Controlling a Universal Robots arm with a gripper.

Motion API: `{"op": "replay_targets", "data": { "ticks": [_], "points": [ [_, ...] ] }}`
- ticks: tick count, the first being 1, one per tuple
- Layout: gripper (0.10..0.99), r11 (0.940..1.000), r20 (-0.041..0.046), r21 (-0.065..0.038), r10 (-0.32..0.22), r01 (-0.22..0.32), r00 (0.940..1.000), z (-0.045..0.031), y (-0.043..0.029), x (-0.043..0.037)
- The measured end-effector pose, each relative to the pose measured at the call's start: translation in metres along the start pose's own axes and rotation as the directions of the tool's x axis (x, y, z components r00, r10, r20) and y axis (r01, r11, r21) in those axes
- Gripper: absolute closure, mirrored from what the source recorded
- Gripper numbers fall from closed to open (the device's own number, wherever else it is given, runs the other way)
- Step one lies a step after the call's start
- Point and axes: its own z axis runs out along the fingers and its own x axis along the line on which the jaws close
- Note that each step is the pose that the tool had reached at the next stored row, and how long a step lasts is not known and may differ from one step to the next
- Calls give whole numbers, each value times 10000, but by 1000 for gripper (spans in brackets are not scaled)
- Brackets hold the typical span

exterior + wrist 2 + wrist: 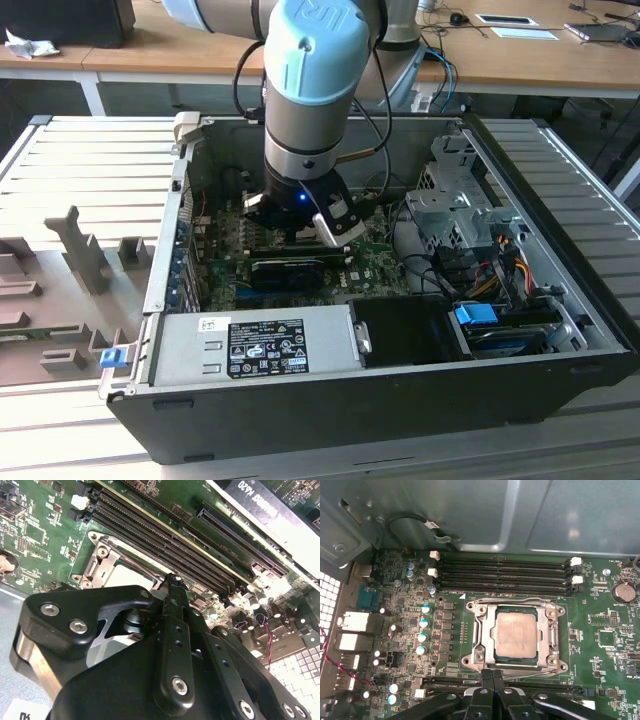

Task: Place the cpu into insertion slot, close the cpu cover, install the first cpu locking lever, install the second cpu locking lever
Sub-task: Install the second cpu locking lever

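Cpu [516, 634] under cpu cover [485, 635], beside end effector [493, 676].

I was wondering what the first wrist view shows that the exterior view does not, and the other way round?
The first wrist view gives a close look at the cpu seated in the insertion slot, with the cpu cover down around it, beside the long black memory slots. The exterior view gives the whole computer case, the power supply and the arm. Both share the green motherboard and the gripper.
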Motion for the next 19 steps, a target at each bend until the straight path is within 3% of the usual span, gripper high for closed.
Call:
{"op": "replay_targets", "data": {
  "ticks": [4,6,7,8,9,11,19],
  "points": [
    [980,10000,3,-82,-5,5,10000,7,-7,45],
    [980,9996,-31,-245,-166,166,9999,62,-36,71],
    [980,9989,-21,-426,-184,183,9998,82,-68,77],
    [980,9984,-13,-535,-186,185,9998,93,-81,99],
    [980,9982,-9,-574,-190,189,9998,113,-89,124],
    [980,9978,-4,-637,-191,190,9998,132,-107,132],
    [980,9977,-4,-655,-192,191,9998,141,-111,132]
  ]
}}
